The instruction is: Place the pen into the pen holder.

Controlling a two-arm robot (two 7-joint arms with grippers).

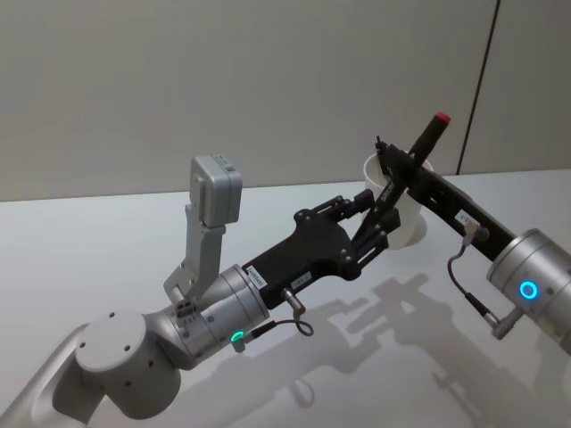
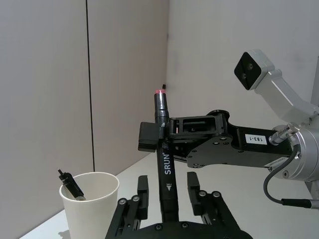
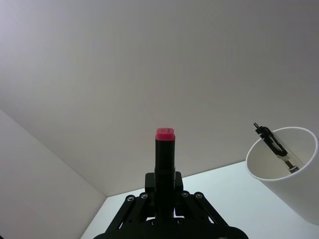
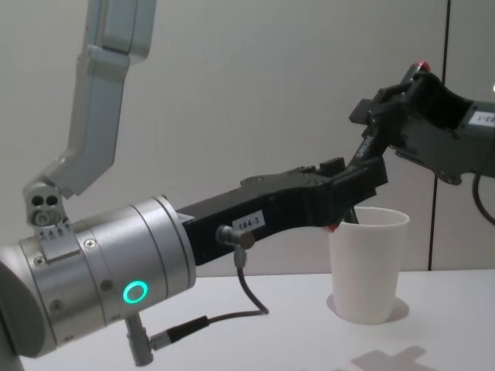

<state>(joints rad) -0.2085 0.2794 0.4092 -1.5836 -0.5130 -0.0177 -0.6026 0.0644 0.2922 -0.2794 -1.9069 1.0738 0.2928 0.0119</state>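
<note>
- Pen point(image 2: 164, 164): black barrel, red end cap up, held in the air above the counter point(image 1: 107, 250) between the two arms, just beside the pen holder point(image 4: 367, 263).
- Right gripper point(image 3: 164, 191): jaws closed on the upper barrel just under the red cap, seen clearly in its own wrist view.
- Left gripper point(image 2: 167, 199): reaches in from below. In its wrist view the fingers point(image 2: 142, 191) flank the lower barrel; contact looks likely, but the angle is poor, so I cannot tell whether they grip it.
- Pen holder: white paper cup, upright on the counter. A small dark clip-like object point(image 2: 72, 185) already leans against the inside rim.
- Handling, as judgement: pen is light, stiff and smooth-sided, apt to pivot if pinched near one end. Mid-barrel hold is safest.
- Cup is light and thin-walled, and would tip from a sideways nudge. Lower the pen straight in, clear of the rim.
</note>
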